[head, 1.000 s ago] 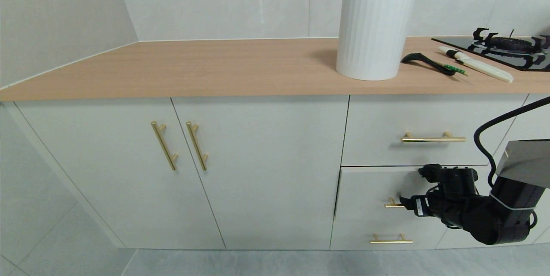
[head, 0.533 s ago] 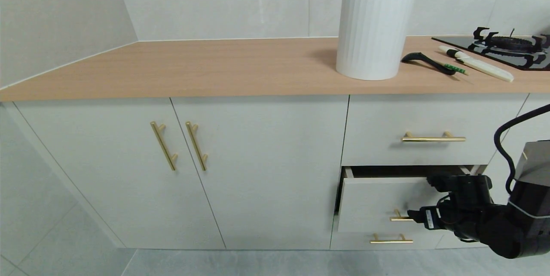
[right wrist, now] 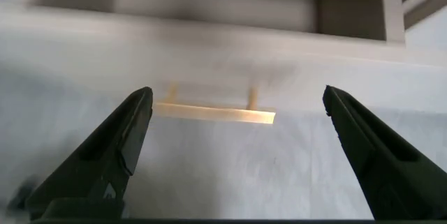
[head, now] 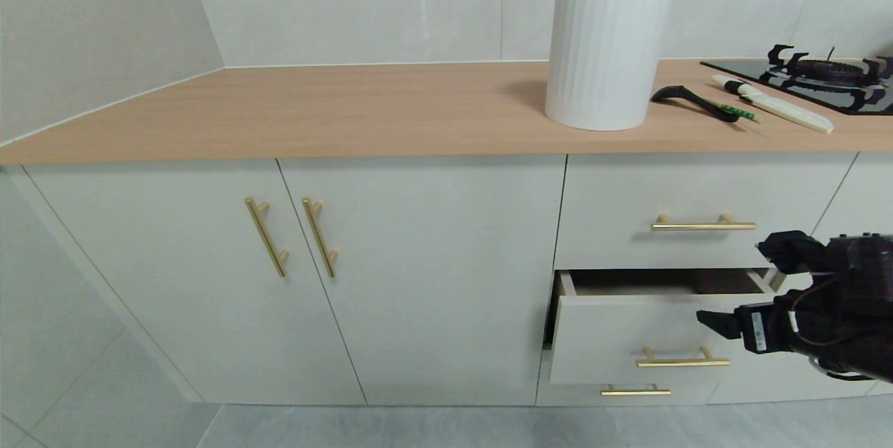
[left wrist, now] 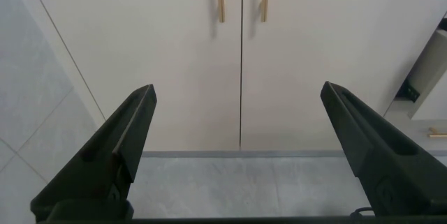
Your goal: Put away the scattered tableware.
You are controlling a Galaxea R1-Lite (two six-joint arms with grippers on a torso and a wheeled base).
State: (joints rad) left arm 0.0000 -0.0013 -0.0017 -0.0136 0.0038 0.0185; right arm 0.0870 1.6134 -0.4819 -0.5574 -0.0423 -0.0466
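On the wooden counter [head: 349, 113], right of a tall white ribbed container [head: 607, 43], lie the scattered pieces: a black-handled utensil [head: 691, 99], a small green-handled piece [head: 739, 112] and a long white knife-like piece [head: 774, 105]. Below them the middle drawer [head: 614, 326] stands partly pulled out, its inside dark. My right gripper [head: 750, 287] hangs open just in front of the drawer's right end, above its gold handle [head: 682, 361] and apart from it. That handle [right wrist: 213, 113] lies between the right gripper [right wrist: 236, 95] fingers' line of sight. My left gripper [left wrist: 237, 91] is open, facing the cupboard doors.
A black gas hob [head: 823, 78] sits at the counter's far right. The top drawer [head: 698, 211] and the bottom one [head: 635, 389] are closed. Two cupboard doors with gold handles [head: 293, 235] stand closed to the left. Grey tiled floor [head: 418, 427] lies below.
My right gripper drew the middle drawer out by its handle, then let go and moved up and to the right, away from the handle.
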